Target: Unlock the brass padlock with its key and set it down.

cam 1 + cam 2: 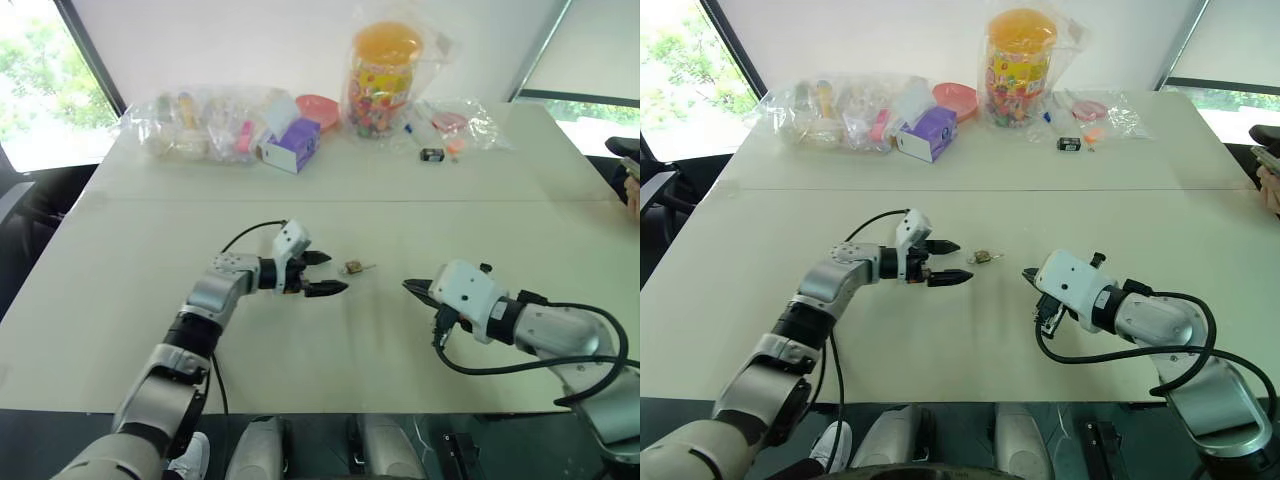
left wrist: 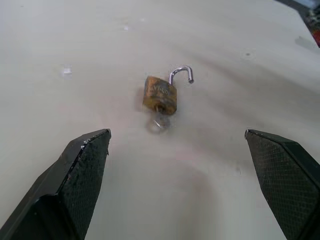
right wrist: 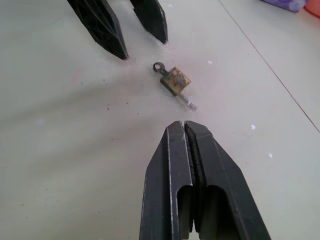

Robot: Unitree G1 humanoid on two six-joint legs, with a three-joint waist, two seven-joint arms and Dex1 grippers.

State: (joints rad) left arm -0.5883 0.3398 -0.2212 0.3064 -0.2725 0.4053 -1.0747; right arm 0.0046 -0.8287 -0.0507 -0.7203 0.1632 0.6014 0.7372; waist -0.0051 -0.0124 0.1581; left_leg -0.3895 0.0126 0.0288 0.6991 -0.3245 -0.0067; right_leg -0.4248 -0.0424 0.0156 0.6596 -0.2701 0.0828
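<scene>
- Brass padlock [image 2: 160, 95] — lying on the pale table [image 1: 150, 250], centre of the left eye frame, free of both grippers; thin silvery shackle [image 2: 182, 74] swung open, one end clear of the body.
- Key [image 2: 159, 121] — small silvery ring-headed sliver sticking out of the padlock's body on the side away from the shackle, resting on the tabletop.
- Left gripper [image 1: 327, 273] — just left of the padlock in the left eye frame, black fingers spread wide and pointing at it, holding nothing; a small gap lies between the fingertips and the lock.
- Right gripper [image 3: 185, 125] — right of centre in the left eye frame, fingers pressed together, empty, tips aimed toward the padlock from the opposite side, near but apart.
- Clear bags of small items [image 1: 200, 122] — upper left of the frame, along the table's far edge.
- Purple-and-white box [image 1: 292, 142] — beside those bags.
- Bagged jar with an orange lid [image 1: 384, 75] — upper centre.
- Small black object [image 1: 432, 154] — upper right of centre, among the bags.
</scene>
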